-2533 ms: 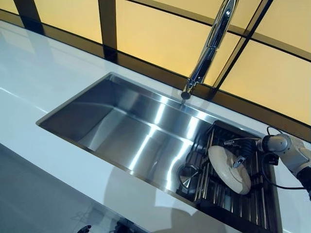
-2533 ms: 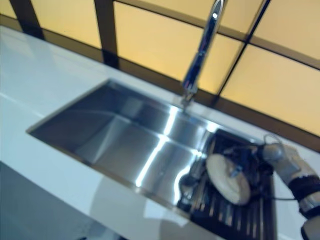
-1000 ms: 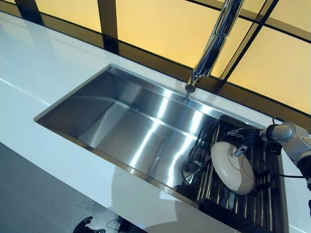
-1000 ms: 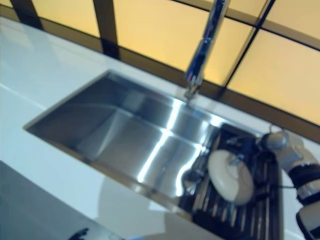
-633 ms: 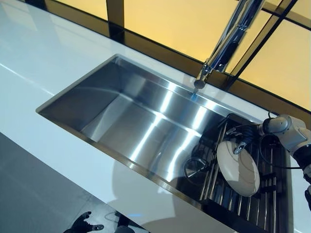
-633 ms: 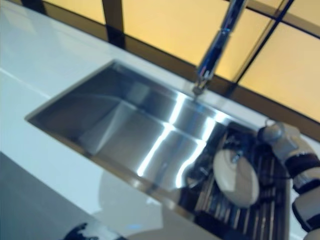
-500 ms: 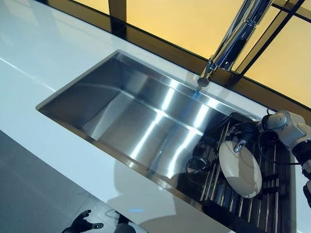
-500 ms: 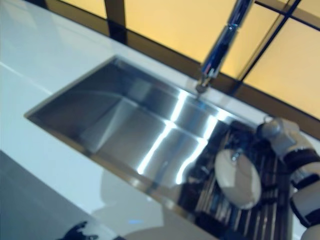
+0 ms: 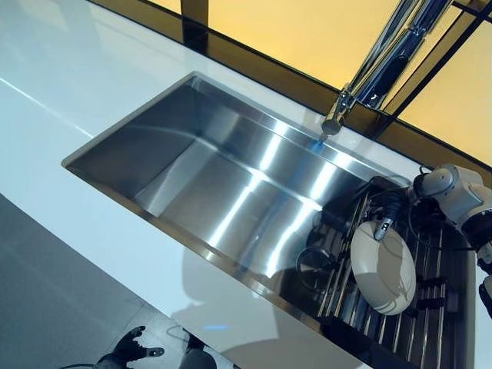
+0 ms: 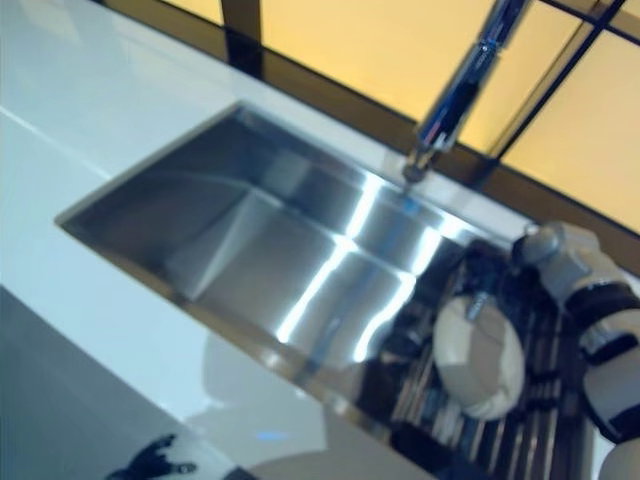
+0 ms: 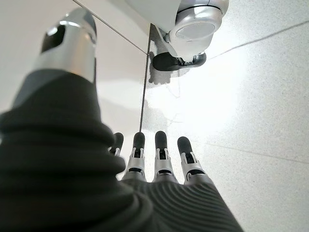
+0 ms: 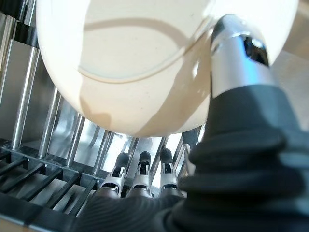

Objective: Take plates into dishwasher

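The left hand (image 11: 159,159) hangs over the floor (image 11: 251,96), fingers straight, nothing in it. Farther right, the sink (image 9: 231,184) lies beneath a faucet (image 9: 384,61). At its right end the right hand (image 12: 231,96) is open at a cream plate (image 9: 382,267) in the rack (image 9: 438,307), thumb pressed on its face.

No text, label, number or sign can be read in any view — not on the plate (image 9: 383,267), the rack (image 9: 430,296), the sink (image 9: 192,169) or the faucet (image 9: 384,65). The countertop (image 9: 69,84) and window panes carry no markings either — nothing legible is shown.
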